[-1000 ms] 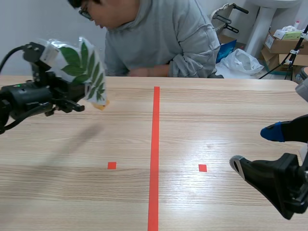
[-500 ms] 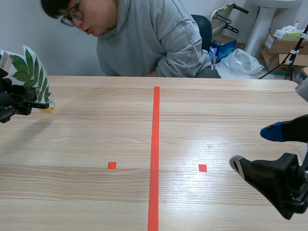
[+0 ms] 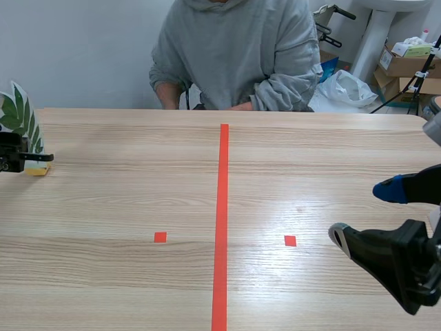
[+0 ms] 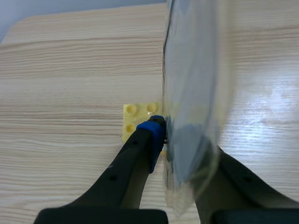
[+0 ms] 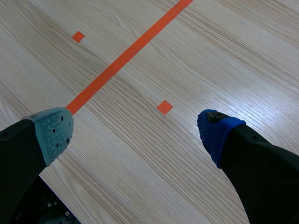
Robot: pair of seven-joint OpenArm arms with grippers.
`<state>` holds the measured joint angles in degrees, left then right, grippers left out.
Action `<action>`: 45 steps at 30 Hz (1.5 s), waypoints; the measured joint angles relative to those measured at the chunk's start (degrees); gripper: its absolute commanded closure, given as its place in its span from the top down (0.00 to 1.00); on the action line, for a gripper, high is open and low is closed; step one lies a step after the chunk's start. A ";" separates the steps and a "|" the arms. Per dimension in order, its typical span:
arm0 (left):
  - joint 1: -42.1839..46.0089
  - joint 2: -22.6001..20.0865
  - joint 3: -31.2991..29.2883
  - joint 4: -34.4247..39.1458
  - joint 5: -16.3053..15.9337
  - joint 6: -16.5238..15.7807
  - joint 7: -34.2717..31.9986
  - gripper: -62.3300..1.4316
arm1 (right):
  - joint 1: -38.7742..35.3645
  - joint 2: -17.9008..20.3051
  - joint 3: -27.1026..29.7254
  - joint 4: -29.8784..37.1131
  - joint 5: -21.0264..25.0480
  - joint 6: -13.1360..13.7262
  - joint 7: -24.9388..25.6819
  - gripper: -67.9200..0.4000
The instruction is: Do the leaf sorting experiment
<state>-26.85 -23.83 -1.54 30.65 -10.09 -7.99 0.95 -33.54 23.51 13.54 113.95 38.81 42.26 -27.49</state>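
Two hands had very different jobs at this moment. The left hand [image 4: 168, 135] was clamped on the laminated leaf card [image 3: 19, 117]. Its blue pad [image 4: 152, 133] pressed against the clear sheet low down, just above the yellow studded brick [image 4: 134, 116] that seemed to serve as the card's foot. Gripping there likely kept the sheet upright with the leaf showing. The card stood at the far left edge of the surface [image 3: 138, 193], well apart from the red tape line [image 3: 222, 207], which suggested a sorting spot on that side. Whether the brick had touched down I could not tell. The right hand [image 3: 364, 214] hung wide and empty just beside a red square mark [image 3: 290, 241], probably kept clear until needed. A person [image 3: 234, 48] sat across the surface.
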 measured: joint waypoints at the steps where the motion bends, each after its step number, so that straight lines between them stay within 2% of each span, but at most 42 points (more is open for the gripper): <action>1: 0.02 0.00 0.00 -0.20 0.00 -0.13 0.00 0.09 | 0.00 0.00 0.00 0.00 0.00 0.00 0.00 0.80; 7: 0.04 0.00 0.00 -0.48 0.00 -0.13 -0.17 0.09 | 0.00 0.00 0.00 0.00 0.00 0.00 0.00 0.80; 9: 0.04 0.00 0.00 -0.48 0.00 -0.13 -0.17 0.13 | 0.00 0.00 0.00 0.00 0.00 0.00 0.00 0.80; 12: 0.04 0.00 0.00 -0.48 0.46 -0.13 -0.20 0.27 | 0.00 0.00 0.00 0.00 0.00 0.00 0.00 0.80; 19: 0.04 0.00 0.00 -0.48 1.05 -0.13 -0.44 0.80 | 0.00 0.00 0.00 0.00 0.00 0.00 0.00 0.80; 21: 0.04 0.00 0.00 -0.48 1.05 -0.13 -0.94 0.91 | 0.00 0.00 0.00 0.00 0.00 0.00 0.00 0.80; 23: 0.04 -0.02 0.00 -0.48 1.05 -0.13 -1.62 0.94 | 0.00 0.00 0.00 0.00 0.00 0.00 0.00 0.80; 28: 1.29 -0.90 0.00 1.03 1.03 -0.13 -3.34 0.94 | 0.00 0.00 0.00 0.00 0.00 0.00 0.00 0.80; 32: 7.21 -3.50 0.00 9.33 0.24 0.15 -3.41 0.94 | 0.00 0.02 0.00 0.00 0.00 0.00 0.00 0.80; 35: 13.86 -5.14 -1.66 18.12 -2.14 1.18 -3.30 0.94 | 0.00 0.02 0.00 0.00 0.00 0.00 0.00 0.80; 40: 27.74 -6.45 -7.48 36.26 -2.16 1.11 -2.25 0.94 | 0.00 0.02 0.00 0.00 -0.02 0.02 0.00 0.80; 45: 42.75 -6.67 -9.16 56.50 -1.44 0.87 -2.21 0.94 | 0.00 0.02 0.00 0.00 -0.42 0.00 0.00 0.80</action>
<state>15.90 -30.50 -10.70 87.15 -11.53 -7.11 -1.26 -33.54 23.53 13.54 113.95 38.39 42.26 -27.49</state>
